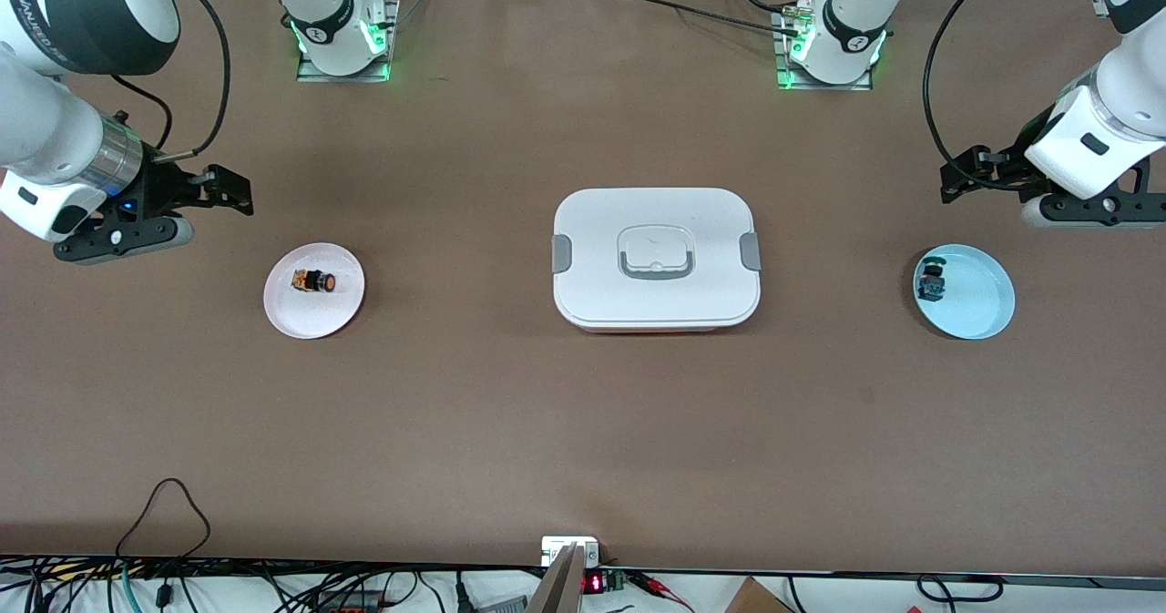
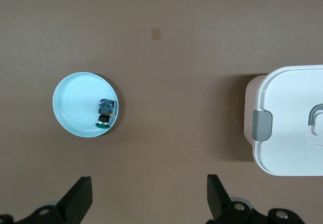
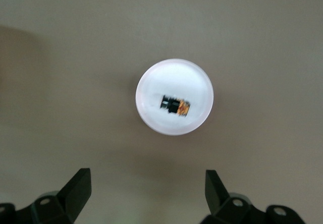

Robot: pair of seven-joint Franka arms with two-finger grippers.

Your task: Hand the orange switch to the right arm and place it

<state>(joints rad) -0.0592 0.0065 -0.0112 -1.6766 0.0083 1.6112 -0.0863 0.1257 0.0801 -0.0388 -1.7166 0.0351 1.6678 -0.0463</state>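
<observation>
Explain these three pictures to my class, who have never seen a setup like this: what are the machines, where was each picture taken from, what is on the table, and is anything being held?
Two white robot arms stand at a brown table. The big picture comes from a high camera facing them; the other two come from cameras on each arm's wrist, looking down past its fingers.

The right gripper hangs near a pale pink plate, where the orange switch, a tiny push-button, lies on its side. The left gripper hangs near a light blue plate at the left arm's end of the table, which holds a small blue-and-green switch. A white lidded box with grey clips sits between the plates.

Both grippers are open and hold nothing. In each wrist picture you see two dark fingers spread wide, with a plate below them.
</observation>
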